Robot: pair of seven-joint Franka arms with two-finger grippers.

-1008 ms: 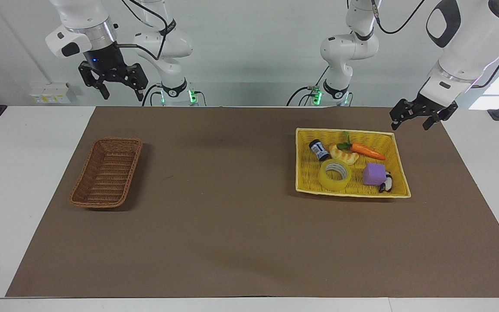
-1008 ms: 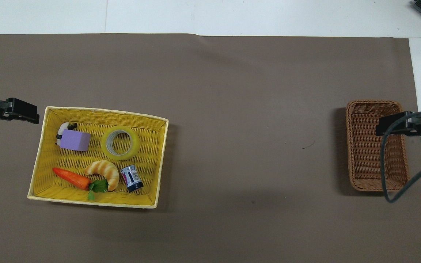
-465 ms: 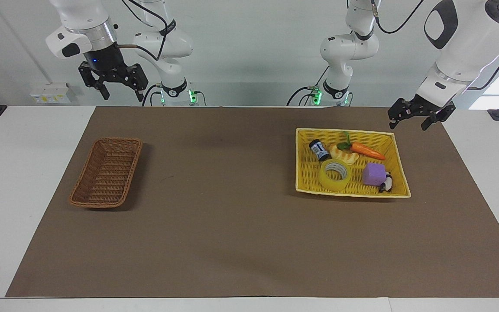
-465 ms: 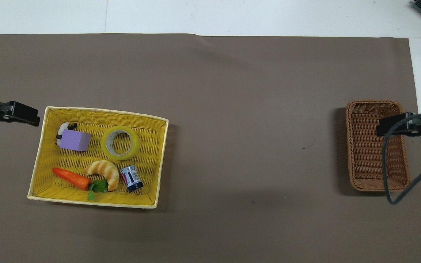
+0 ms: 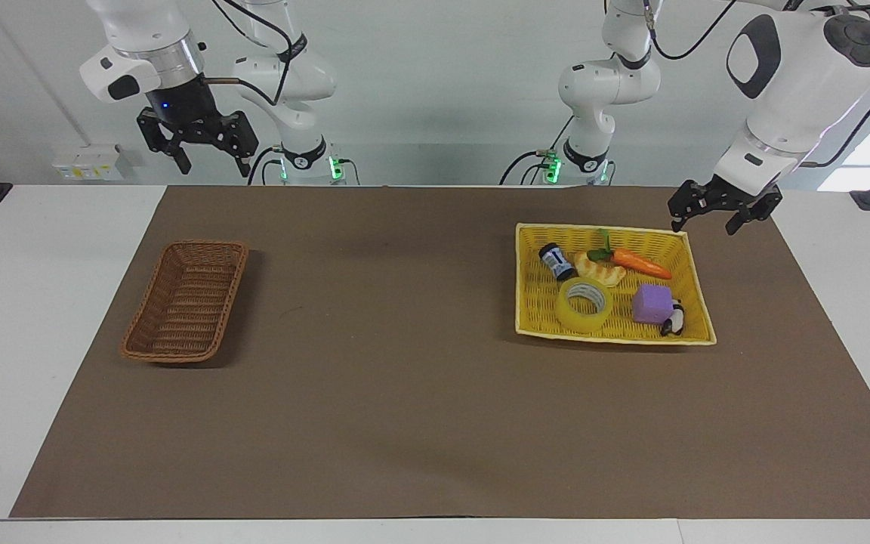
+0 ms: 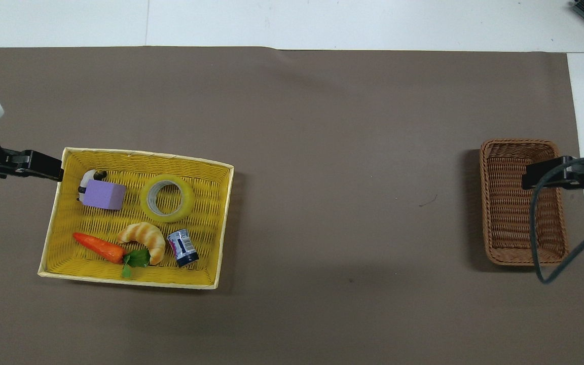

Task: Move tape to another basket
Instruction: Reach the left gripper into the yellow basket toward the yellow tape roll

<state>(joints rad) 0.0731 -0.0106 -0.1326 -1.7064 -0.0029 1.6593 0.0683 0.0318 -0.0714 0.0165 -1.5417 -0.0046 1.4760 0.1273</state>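
Left gripper (image 5: 701, 223) edges toward yellow basket (image 5: 527, 302) corner, fingers spread | tape (image 5: 584, 304) flat inside it | right gripper (image 5: 210, 160) waits, spread | can (image 5: 556, 261) label unreadable | brown basket (image 5: 184, 302) empty

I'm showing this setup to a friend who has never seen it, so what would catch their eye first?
Probably the bright yellow rectangular woven basket at the left arm's end of the table, holding a translucent yellow tape roll, an orange toy carrot and a purple cube. Next, the empty narrow dark-brown wicker basket at the right arm's end. The open left gripper hangs by the yellow basket's corner; the open right gripper waits high.
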